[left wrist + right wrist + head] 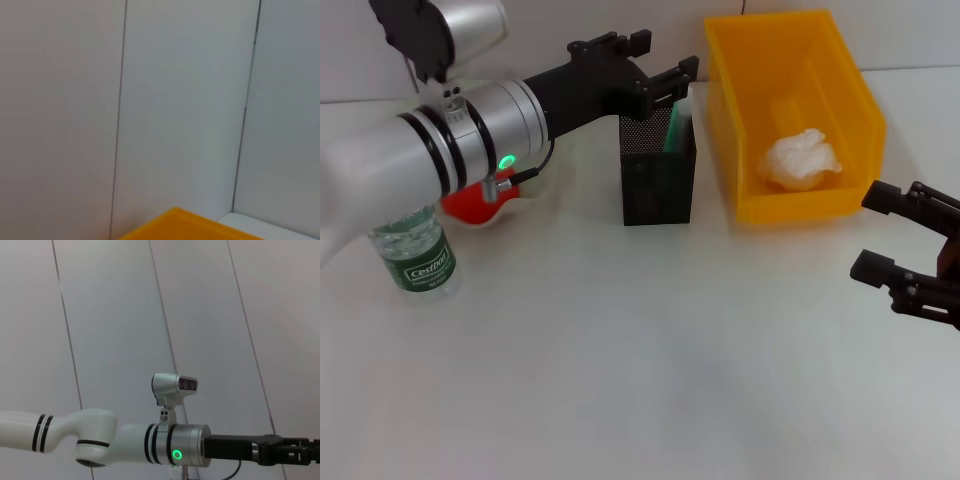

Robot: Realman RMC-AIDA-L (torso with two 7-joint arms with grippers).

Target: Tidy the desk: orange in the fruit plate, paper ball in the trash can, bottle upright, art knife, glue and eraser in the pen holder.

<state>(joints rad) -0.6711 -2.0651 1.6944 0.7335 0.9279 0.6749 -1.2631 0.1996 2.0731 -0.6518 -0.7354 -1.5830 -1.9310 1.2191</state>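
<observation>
Pen holder (658, 170) — one black mesh box, standing upright on the white desk (640, 350), just beside the yellow trash can (798, 120). One green-and-white stick-like item (678, 125) stands in it, long axis near vertical, top end poking above the rim; can't tell whether it's the glue or the knife.

Left gripper (665, 75) sits directly over the holder's rim, arm reaching in horizontally from the left, fingers pointing toward the trash can. Fingers are spread, with the item's top close under them — contact can't be made out.

Paper ball (800, 160) — one, white, crumpled, lying on the trash can floor.

Bottle (415, 255) — one, clear with a green label, upright, long axis vertical, cap end hidden behind the left arm. It stands at the left of the desk, about midway back.

Fruit plate (480, 205) — one, pale, mostly covered by the left wrist; something red shows on it.

Right gripper (880, 235) hangs over the desk at the right edge, in front of the trash can, well apart from it, fingers spread and holding nothing, pointing left.

Left wrist view shows only wall panels and a corner of the trash can (190, 227). Right wrist view shows the left arm (125, 440) stretched level against the wall.
</observation>
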